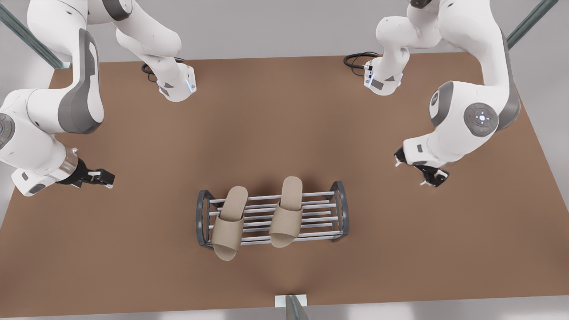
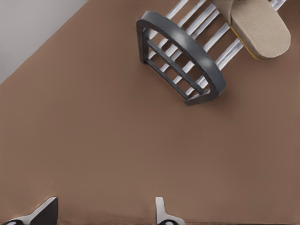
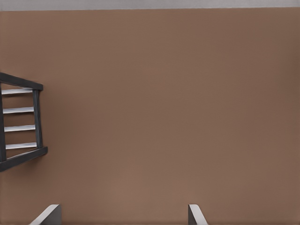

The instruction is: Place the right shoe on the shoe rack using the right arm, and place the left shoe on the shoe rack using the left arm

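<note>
The shoe rack (image 1: 316,214) stands low near the middle of the brown table, with silver bars between dark arched end frames. Two tan slippers lie across its bars. The left shoe (image 1: 229,222) is at the front view's left, its toe overhanging the rack's edge. Beside it, the right shoe (image 1: 286,213) lies nearer the middle. My left gripper (image 1: 104,179) hovers open and empty at the front view's left, away from the rack. In the left wrist view, the left gripper (image 2: 103,213) faces the rack's end frame (image 2: 187,61) and the left shoe (image 2: 262,26). My right gripper (image 1: 418,171) hangs open and empty at the front view's right; in its wrist view the right gripper (image 3: 122,215) sees the rack's other end (image 3: 21,122).
Both arm bases (image 1: 178,84) (image 1: 382,78) sit at the table's far edge with black cables beside them. A small grey mount (image 1: 291,306) stands at the near edge. Bare brown tabletop (image 1: 444,240) surrounds the rack.
</note>
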`<action>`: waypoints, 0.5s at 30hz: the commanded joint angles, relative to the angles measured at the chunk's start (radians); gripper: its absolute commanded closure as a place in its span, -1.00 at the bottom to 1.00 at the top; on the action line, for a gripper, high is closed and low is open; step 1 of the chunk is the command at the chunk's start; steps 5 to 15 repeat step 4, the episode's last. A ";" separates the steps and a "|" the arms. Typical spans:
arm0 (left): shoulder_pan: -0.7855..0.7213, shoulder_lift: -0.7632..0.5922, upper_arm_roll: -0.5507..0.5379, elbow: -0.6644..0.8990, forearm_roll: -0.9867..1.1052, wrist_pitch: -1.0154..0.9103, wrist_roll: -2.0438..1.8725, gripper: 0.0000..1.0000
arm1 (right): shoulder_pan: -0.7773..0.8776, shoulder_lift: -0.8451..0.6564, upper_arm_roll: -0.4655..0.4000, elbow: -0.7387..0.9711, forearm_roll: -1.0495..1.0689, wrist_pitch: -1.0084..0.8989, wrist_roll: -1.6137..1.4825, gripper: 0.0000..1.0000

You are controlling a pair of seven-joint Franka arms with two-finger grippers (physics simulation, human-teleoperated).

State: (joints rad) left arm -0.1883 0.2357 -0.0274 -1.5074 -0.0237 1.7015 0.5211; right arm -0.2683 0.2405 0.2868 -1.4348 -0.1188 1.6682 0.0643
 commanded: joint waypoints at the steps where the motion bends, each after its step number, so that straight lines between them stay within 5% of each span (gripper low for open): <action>1: 0.001 0.010 0.001 0.026 -0.016 -0.325 -0.783 -1.00 | 0.000 -0.001 0.000 0.001 0.001 0.002 -0.004 -1.00; 15: 0.001 0.043 0.010 0.064 -0.018 -0.347 -0.782 -1.00 | 0.000 -0.001 0.002 0.001 0.001 -0.001 -0.006 -1.00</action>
